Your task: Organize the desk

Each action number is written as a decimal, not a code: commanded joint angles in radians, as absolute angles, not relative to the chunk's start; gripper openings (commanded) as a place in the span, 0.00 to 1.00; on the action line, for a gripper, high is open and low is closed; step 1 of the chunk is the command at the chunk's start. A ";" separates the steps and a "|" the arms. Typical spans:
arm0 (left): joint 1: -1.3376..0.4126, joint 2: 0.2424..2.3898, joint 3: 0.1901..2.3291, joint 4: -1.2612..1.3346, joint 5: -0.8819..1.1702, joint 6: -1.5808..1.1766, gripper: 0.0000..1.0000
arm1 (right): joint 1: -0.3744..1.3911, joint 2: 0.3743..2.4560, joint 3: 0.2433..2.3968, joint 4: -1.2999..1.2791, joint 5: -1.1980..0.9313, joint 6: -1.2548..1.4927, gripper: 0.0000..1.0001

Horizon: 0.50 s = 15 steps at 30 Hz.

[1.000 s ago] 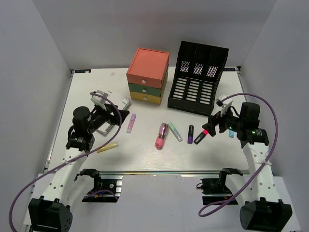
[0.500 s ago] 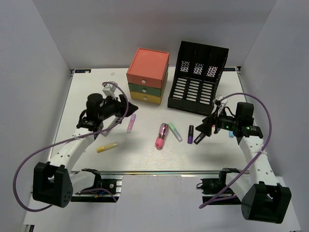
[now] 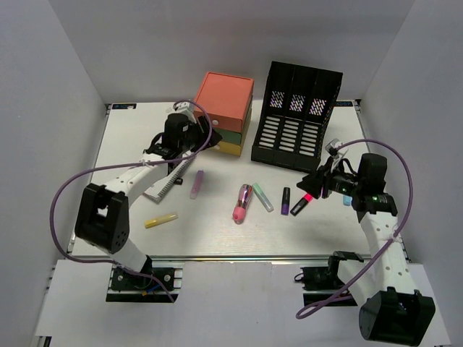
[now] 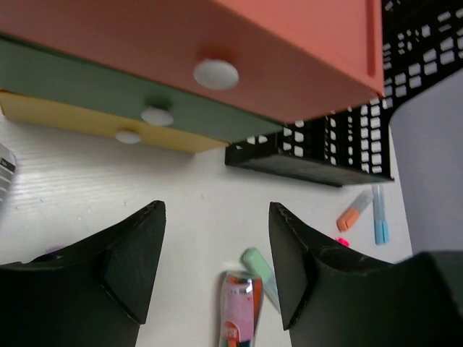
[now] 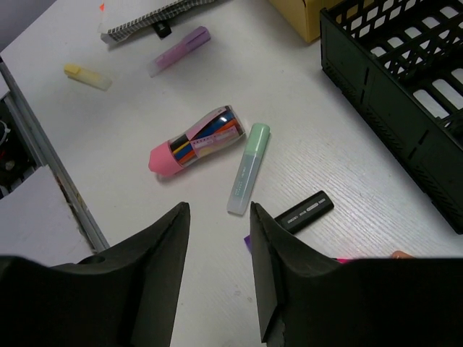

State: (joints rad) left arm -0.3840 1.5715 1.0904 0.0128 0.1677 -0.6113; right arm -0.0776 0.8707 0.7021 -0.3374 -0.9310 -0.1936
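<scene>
The desk (image 3: 130, 137) is a white tabletop strewn with pens. My left gripper (image 3: 194, 147) hovers open in front of the three-drawer box (image 3: 222, 108), empty. In the left wrist view its fingers (image 4: 137, 253) frame bare desk below the orange (image 4: 215, 74), green (image 4: 157, 116) and yellow (image 4: 128, 136) drawer knobs. My right gripper (image 3: 312, 184) hangs over the right of the desk beside a pink-tipped black marker (image 3: 302, 203). Its jaws (image 5: 217, 238) stand half apart, empty, above bare desk near a green highlighter (image 5: 248, 168).
A black slotted file rack (image 3: 296, 116) stands at the back right. Loose items lie about: a pink pen case (image 3: 242, 202), purple highlighter (image 3: 197, 184), yellow highlighter (image 3: 160, 220), purple-black marker (image 3: 285, 201), blue highlighter (image 3: 347, 200), and a spiral notebook (image 3: 170, 181). A metal rail (image 3: 239, 258) runs along the near edge.
My left arm has swung from the desk's left side up and right to the drawer box. The right gripper's jaws have narrowed while it stayed near the markers.
</scene>
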 commanded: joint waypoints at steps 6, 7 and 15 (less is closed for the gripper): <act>-0.388 1.657 1.258 -0.026 0.081 -0.591 0.70 | -0.094 0.841 0.686 -0.295 -0.925 -0.172 0.45; -0.388 1.673 1.281 -0.029 0.081 -0.591 0.69 | -0.094 0.842 0.687 -0.295 -0.925 -0.172 0.45; -0.388 1.730 1.339 -0.037 0.087 -0.581 0.66 | -0.095 0.851 0.686 -0.293 -0.908 -0.173 0.45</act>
